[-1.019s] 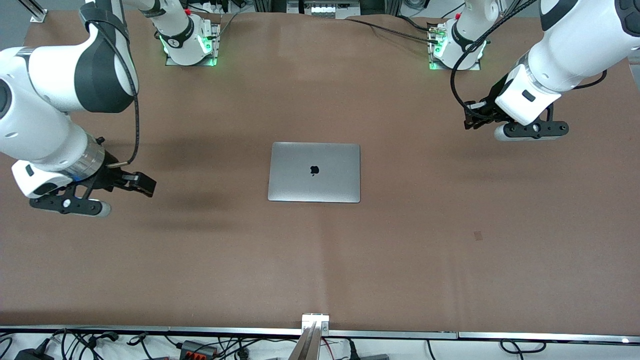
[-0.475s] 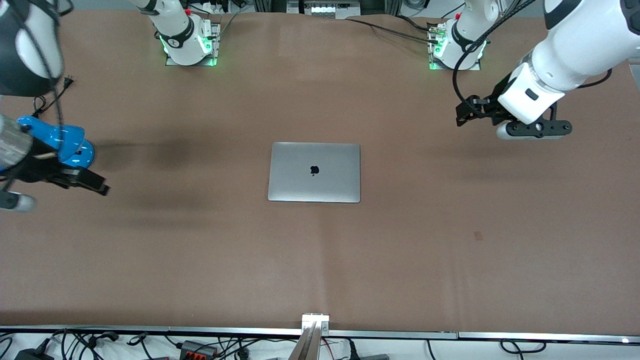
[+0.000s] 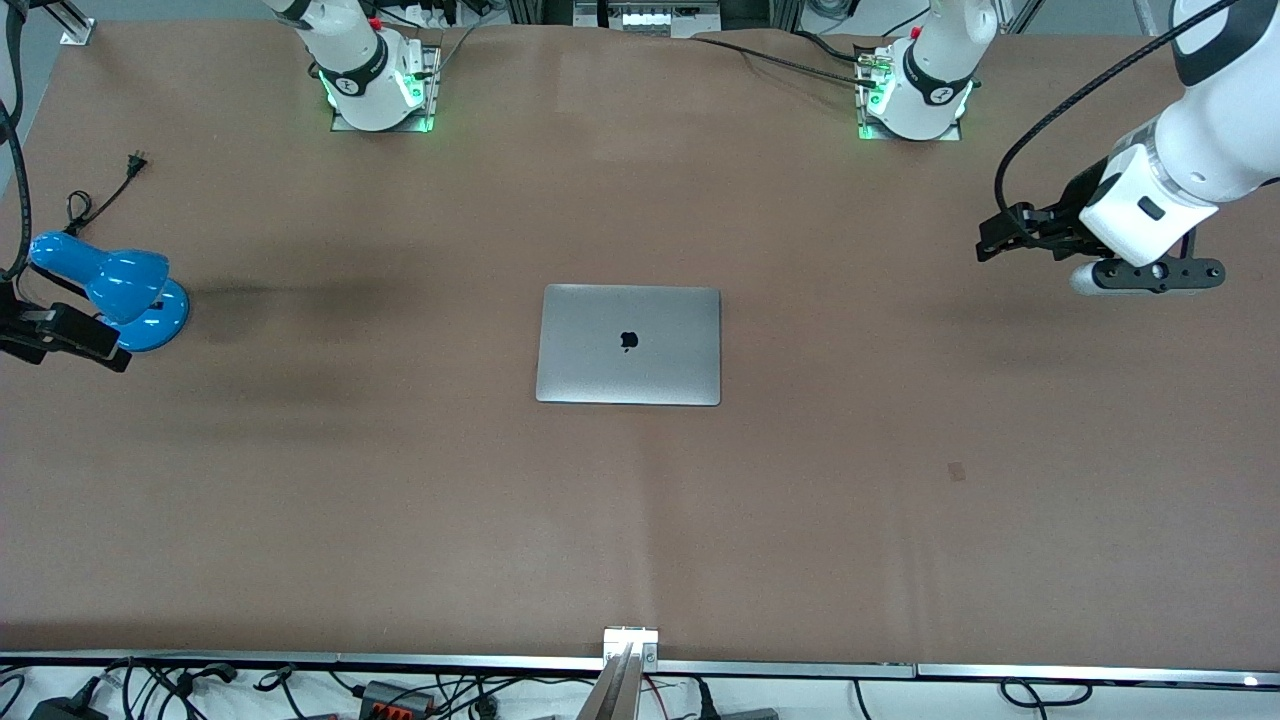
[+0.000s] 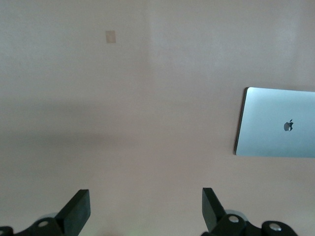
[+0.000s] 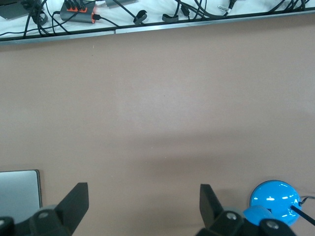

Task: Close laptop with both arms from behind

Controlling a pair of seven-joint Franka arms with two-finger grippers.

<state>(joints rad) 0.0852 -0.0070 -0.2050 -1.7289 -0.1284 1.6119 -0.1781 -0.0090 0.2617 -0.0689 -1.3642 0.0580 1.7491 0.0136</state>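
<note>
One laptop (image 3: pixel 628 344), one blue lamp (image 3: pixel 112 290), two arms — that is the whole count on the brown table (image 3: pixel 900 480).

The laptop lies shut and flat in the middle of the table, its grey lid up with the black logo showing; the left wrist view catches it too (image 4: pixel 275 123), and the right wrist view only a corner of it (image 5: pixel 19 188).

The left gripper (image 4: pixel 145 209) hangs over bare table toward the left arm's end, well apart from the laptop, its fingers (image 4: pixel 78 209) spread wide with nothing between them. The right gripper (image 5: pixel 142 206) is out at the right arm's end, over the table just beside the lamp (image 5: pixel 274 199), released as well — fingers (image 5: pixel 76 201) wide apart, holding nothing. In the front view only a dark piece of it shows at the edge (image 3: pixel 60 335), beside the lamp's base.
</note>
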